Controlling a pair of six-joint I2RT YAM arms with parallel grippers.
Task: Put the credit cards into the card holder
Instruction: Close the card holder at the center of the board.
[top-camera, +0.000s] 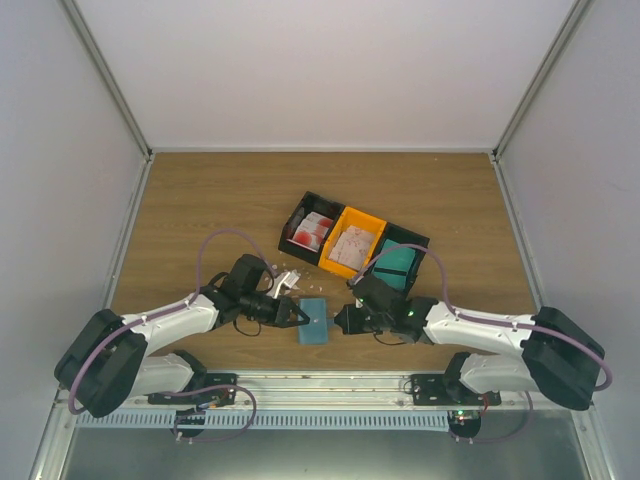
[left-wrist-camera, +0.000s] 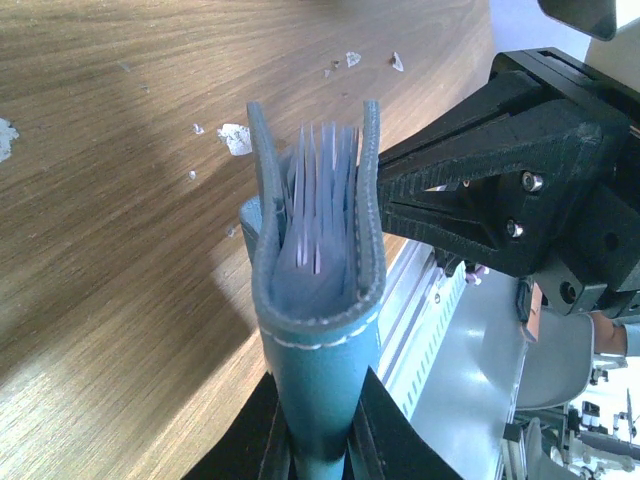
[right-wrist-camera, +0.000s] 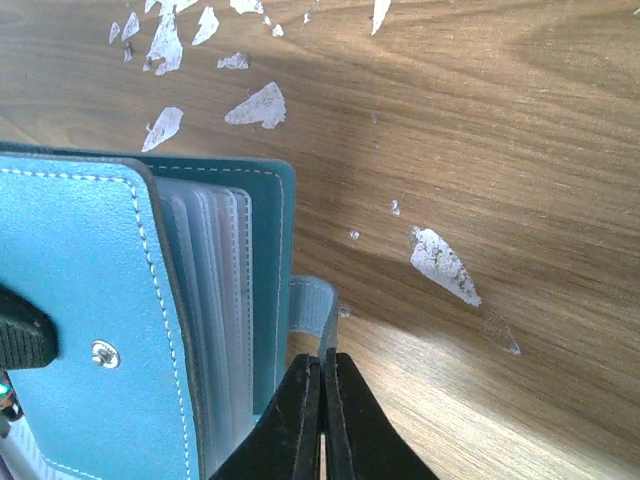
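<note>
Clamping card holder (top-camera: 314, 324) edge: left pincer (top-camera: 302, 318); right pincer (top-camera: 338, 320) closed alongside.

Open table (top-camera: 220, 195) beyond the row of bins (top-camera: 355, 240); front middle blocked by card holder (top-camera: 313, 322) between left fingers (top-camera: 297, 317) and right fingers (top-camera: 342, 320).

Counter (top-camera: 200, 190): brown wood-grain laminate, grain running left to right in the top view. Enclosed on three sides by a white back wall (top-camera: 320, 70), a pale grey left wall (top-camera: 50, 160) and a matching right wall (top-camera: 595, 160), joined by slanting aluminium corner posts (top-camera: 105, 75). Near edge: metal rail (top-camera: 330, 385), then grey sheet metal (top-camera: 330, 455). Lighting is diffuse from above. Wrist views show soft shadows and a brighter band across the wood.
</note>
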